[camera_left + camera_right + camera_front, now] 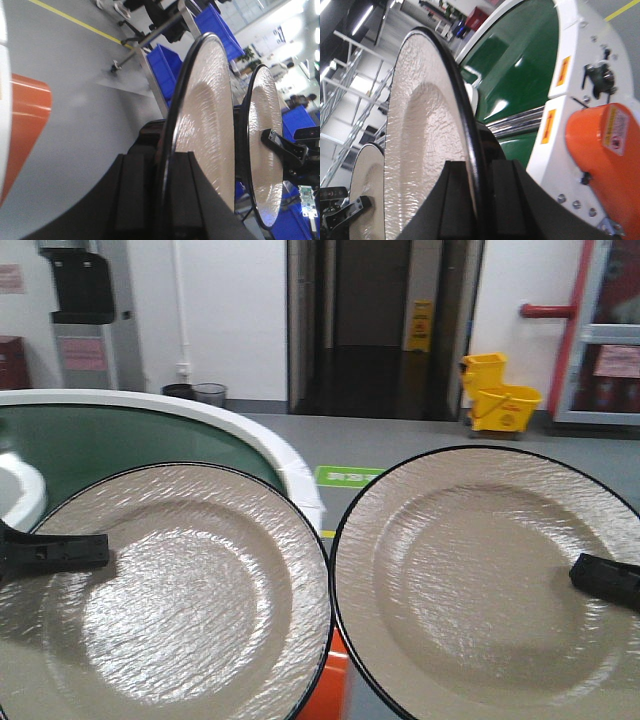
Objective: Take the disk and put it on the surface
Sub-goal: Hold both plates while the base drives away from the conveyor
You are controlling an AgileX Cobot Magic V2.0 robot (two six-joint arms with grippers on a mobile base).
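Note:
Two beige textured disks with black rims hang side by side in the air. My left gripper is shut on the left disk at its left rim. In the left wrist view that disk stands edge-on, pinched between the black pads. My right gripper is shut on the right disk at its right rim. The right wrist view shows this disk's rim clamped between the pads. The steel tabletop with tape lines is out of view.
The green ring conveyor with its white rim curves behind the left disk. An orange cover sits below the gap between the disks, also seen as an orange cover. Blue bins and a yellow mop bucket stand farther off.

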